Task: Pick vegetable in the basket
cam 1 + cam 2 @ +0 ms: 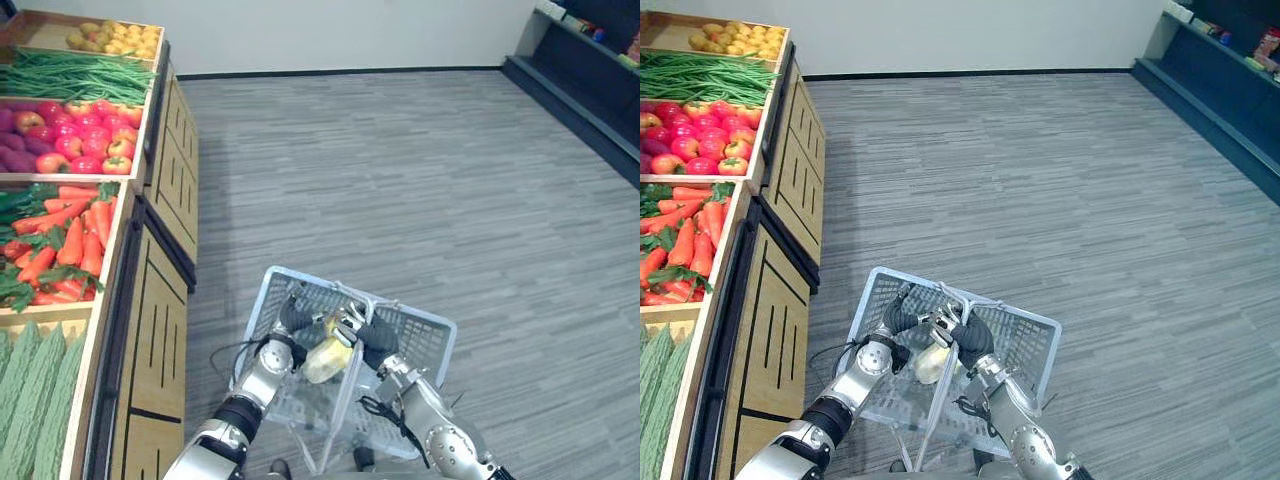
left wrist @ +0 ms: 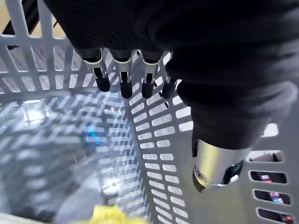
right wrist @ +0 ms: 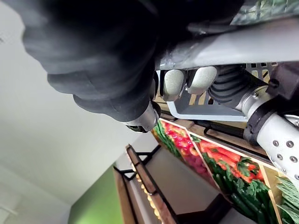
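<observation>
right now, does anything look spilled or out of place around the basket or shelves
Nothing stands out: the pale yellow vegetable sits inside the grey plastic mesh basket, and the orange carrots and long green beans lie tidily in their wooden shelf bins.

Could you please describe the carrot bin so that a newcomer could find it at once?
Start at the wooden stand on the robot's left. The carrots fill the bin between the red fruit and the bumpy green gourds. They alone are orange, with leafy green tops.
</observation>
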